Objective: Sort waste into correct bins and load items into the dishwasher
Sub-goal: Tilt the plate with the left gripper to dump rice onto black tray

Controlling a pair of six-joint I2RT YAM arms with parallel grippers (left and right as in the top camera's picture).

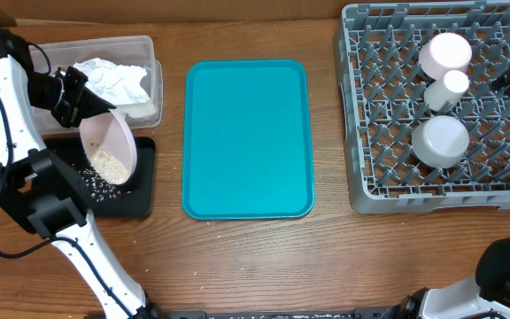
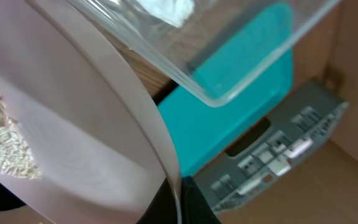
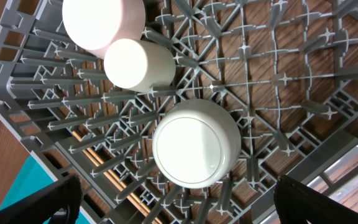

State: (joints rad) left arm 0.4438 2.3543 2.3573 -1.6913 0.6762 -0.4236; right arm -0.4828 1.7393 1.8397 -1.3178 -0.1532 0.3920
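My left gripper (image 1: 80,108) is shut on the rim of the round pale plate (image 1: 107,147) and holds it steeply tilted over the black tray (image 1: 140,202). Rice-like scraps (image 1: 112,164) cling to the plate's low side, and more lie scattered in the black tray. In the left wrist view the plate (image 2: 73,137) fills the left, its rim pinched in my gripper (image 2: 180,202). The crumpled napkin (image 1: 113,80) lies in the clear tub (image 1: 153,53). My right gripper (image 3: 179,211) hangs open above the grey dish rack (image 1: 379,133), well clear of the upturned whitish bowl (image 3: 194,143).
The rack also holds an upturned pink bowl (image 1: 445,53) and a small white cup (image 1: 448,89) among its pegs. A teal serving tray (image 1: 247,139) lies between the bins and the rack. The wooden table runs along the front edge.
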